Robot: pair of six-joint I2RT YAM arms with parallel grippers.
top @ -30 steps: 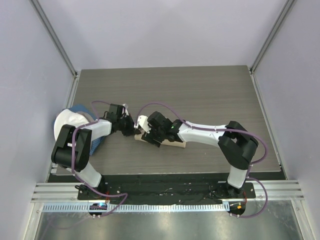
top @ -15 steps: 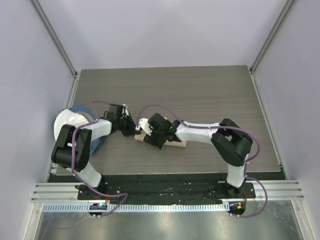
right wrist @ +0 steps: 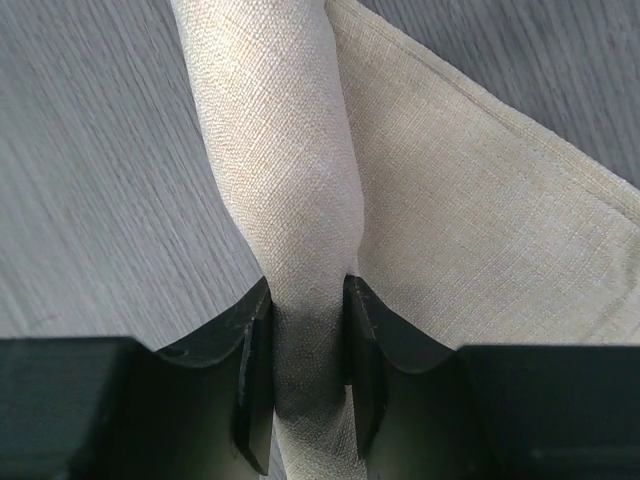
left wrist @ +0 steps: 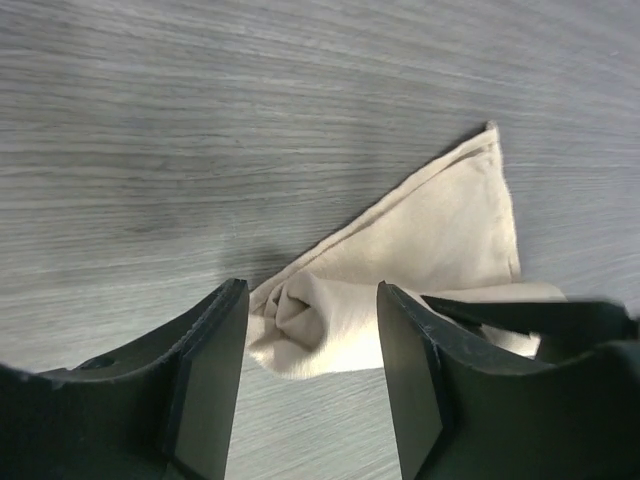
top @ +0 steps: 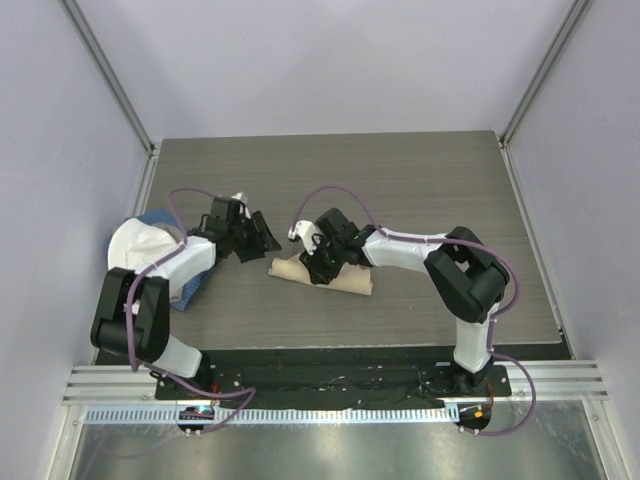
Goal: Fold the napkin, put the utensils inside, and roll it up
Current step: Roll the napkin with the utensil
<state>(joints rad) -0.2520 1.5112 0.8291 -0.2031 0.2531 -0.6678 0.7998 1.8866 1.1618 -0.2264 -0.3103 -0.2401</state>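
Observation:
The beige napkin (top: 348, 281) lies rolled into a short tube near the middle of the table, with a flat flap (right wrist: 480, 230) still spread beside the roll (right wrist: 285, 150). My right gripper (top: 318, 262) is shut on the roll's middle, and both pads press into the cloth (right wrist: 307, 300). My left gripper (top: 265, 238) stands open a little left of the roll's left end. That crumpled end (left wrist: 310, 315) shows between its fingers, apart from them. The utensils are hidden.
A blue cloth (top: 183, 291) with a white rounded object (top: 135, 243) on it lies at the table's left edge beside the left arm. Metal frame posts (top: 105, 70) rise at the back corners. Bare wood-grain table (top: 400, 180) stretches behind the roll.
My left gripper has opened, let go of the roll's left end and drawn back to the left. My right gripper has closed onto the roll.

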